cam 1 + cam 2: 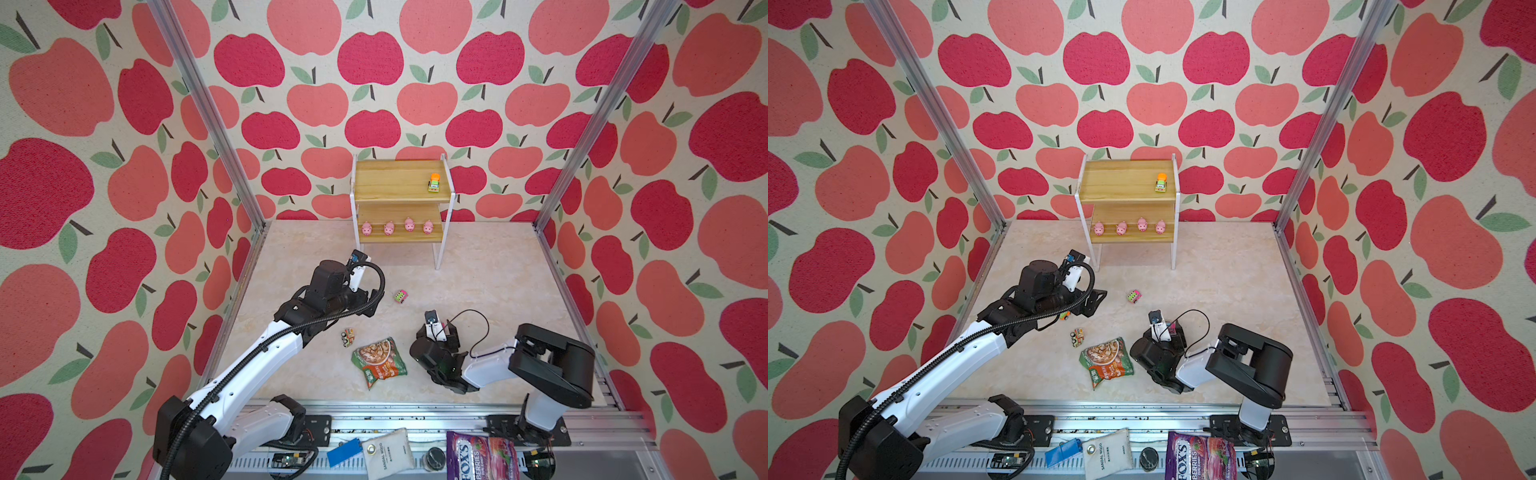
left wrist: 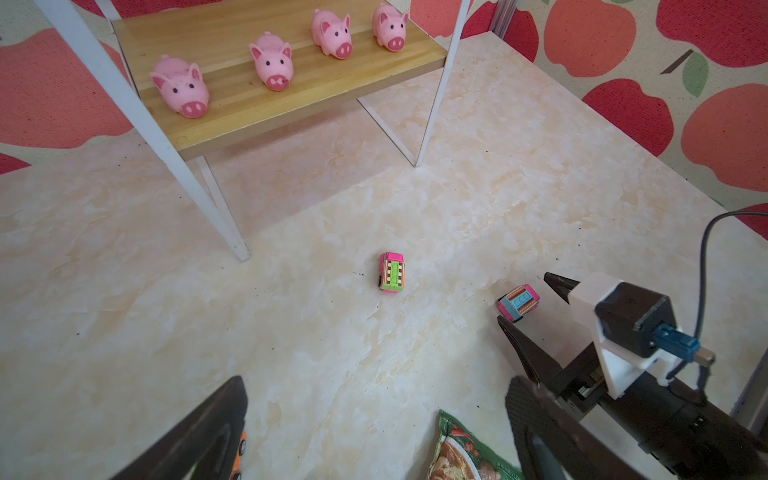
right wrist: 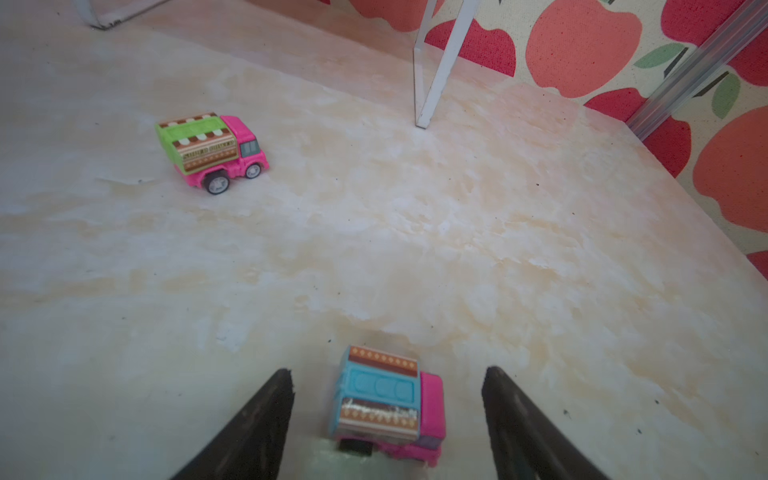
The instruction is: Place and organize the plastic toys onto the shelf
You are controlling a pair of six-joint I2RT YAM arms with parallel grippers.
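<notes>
Pink-and-blue truck sits on the tabletop, well in front of the shelf, square between the spread jaws of my right gripper. Nothing pinched yet, its length running jaw to jaw. Left arm's farther off.

My two top views hang high over the near edge, looking down and toward the far wall, and both take in the whole table with the shelf at the far middle. My left wrist view looks down on the shelf's lower board. My right wrist view is closest, just above the blue truck. Both wrist views share the green truck.
</notes>
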